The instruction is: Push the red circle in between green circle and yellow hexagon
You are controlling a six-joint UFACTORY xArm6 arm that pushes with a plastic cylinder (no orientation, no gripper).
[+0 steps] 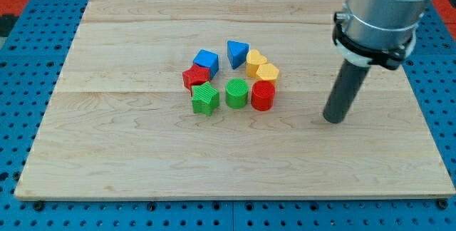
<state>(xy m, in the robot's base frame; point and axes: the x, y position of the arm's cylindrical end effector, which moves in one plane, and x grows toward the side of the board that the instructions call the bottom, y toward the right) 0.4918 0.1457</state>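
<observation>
The red circle (262, 95) stands near the board's middle, touching the green circle (236, 93) on its left and the yellow hexagon (267, 73) just above it. My tip (333, 119) rests on the board well to the right of the red circle, apart from every block. A second yellow block (255, 61) sits above the hexagon. A blue triangle (237, 52), a blue cube (206, 61), a red star (194, 77) and a green star (205, 99) complete the ring of blocks.
The wooden board (128, 138) lies on a blue pegboard surface (21, 117). The arm's grey body (385, 10) hangs over the board's upper right corner.
</observation>
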